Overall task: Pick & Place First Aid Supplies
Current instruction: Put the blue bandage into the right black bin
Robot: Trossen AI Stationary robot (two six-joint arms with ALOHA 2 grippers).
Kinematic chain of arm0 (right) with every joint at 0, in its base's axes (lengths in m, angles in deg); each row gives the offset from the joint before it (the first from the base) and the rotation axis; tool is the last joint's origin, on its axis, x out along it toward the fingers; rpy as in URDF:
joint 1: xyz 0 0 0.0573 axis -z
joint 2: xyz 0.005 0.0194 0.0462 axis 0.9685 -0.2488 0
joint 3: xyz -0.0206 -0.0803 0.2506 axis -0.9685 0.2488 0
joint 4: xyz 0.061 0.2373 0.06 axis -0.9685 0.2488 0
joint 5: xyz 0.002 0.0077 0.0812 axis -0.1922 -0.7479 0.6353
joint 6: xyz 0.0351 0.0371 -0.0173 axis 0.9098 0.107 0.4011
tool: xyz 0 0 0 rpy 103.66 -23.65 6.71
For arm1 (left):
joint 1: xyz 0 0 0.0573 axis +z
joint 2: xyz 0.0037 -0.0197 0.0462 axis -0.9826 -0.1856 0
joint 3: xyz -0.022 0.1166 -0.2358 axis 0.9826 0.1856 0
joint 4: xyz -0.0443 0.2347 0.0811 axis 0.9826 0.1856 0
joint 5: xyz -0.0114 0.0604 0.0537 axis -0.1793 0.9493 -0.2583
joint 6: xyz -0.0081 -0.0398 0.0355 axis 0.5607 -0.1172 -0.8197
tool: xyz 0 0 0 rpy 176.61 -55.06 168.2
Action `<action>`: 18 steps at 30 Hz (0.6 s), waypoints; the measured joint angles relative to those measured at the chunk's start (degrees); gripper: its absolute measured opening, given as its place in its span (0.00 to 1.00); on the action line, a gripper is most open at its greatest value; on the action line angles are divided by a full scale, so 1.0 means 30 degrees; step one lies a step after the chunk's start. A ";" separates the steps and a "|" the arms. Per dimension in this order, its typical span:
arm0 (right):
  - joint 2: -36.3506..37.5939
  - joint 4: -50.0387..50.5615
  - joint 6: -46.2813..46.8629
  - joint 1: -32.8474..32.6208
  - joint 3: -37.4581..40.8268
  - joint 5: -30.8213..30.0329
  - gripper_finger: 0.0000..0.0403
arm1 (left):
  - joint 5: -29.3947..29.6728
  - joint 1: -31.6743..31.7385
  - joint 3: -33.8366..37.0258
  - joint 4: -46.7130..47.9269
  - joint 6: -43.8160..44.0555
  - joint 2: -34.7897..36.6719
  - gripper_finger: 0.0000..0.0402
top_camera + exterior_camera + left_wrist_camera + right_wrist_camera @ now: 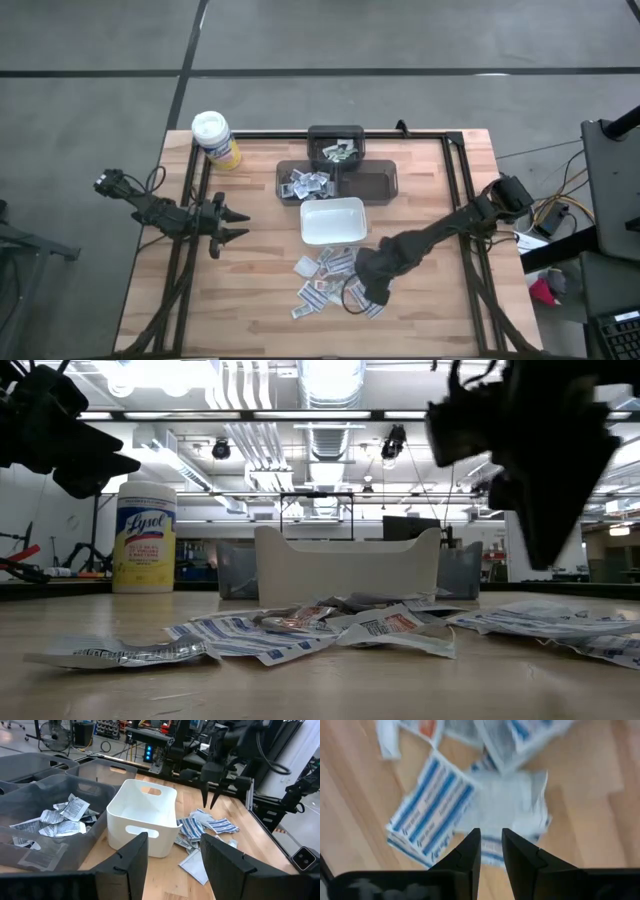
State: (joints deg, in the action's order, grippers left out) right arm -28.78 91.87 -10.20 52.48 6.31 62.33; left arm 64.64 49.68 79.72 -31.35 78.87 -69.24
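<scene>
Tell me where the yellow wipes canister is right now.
In the high view the yellow canister stands upright at the table's far left corner, left of the grey bins and beyond the left gripper.

The yellow canister standing left of the white dish carries the brand name "Lysol" on its label. The print on the packets lying before that dish is too small to read.
</scene>
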 joint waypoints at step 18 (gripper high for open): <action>0.0000 0.1929 0.2681 -0.0933 0.1306 0.0224 0.25 | 0.0590 0.0000 0.0000 0.0022 -0.1361 0.0000 0.44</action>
State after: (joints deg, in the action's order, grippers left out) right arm -28.78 97.65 -2.15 49.68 10.23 63.00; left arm 66.41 49.68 79.72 -31.28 74.79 -69.24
